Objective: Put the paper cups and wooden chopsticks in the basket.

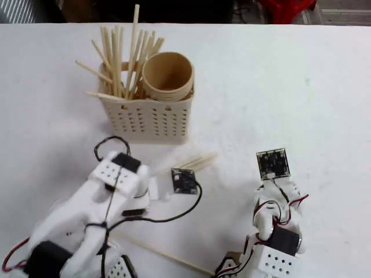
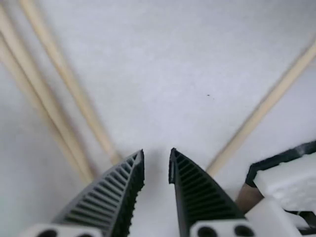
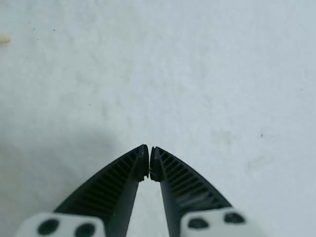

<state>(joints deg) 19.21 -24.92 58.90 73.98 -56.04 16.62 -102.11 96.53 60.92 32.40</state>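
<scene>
On a white worktop, the left arm lies low at the near left edge, black cable looped over its white shell, its wrist pointing toward the middle of the surface. Behind it, toward the far side, a cream perforated basket stands upright. A sheaf of wooden chopsticks fans up out of the basket's left part at various angles, and a stack of brown paper cups sits mouth-up in its right part, touching the sticks. In front of the basket, just beyond the left arm's wrist, a few loose chopsticks lie side by side on the worktop, apart from the basket wall. The left hand hovers close over the surface, released, its black ribbed fingers a little apart with nothing between them. In its wrist view the loose chopsticks run close beside one fingertip, and a single chopstick slants past the other. From above, that single chopstick lies alone near the front edge, between the two arm bases. At the right, the right arm sits folded near the front edge, well apart from the basket. The right hand is clenched and empty, fingertips touching, over bare worktop, with a chopstick end at the margin of its wrist view.
</scene>
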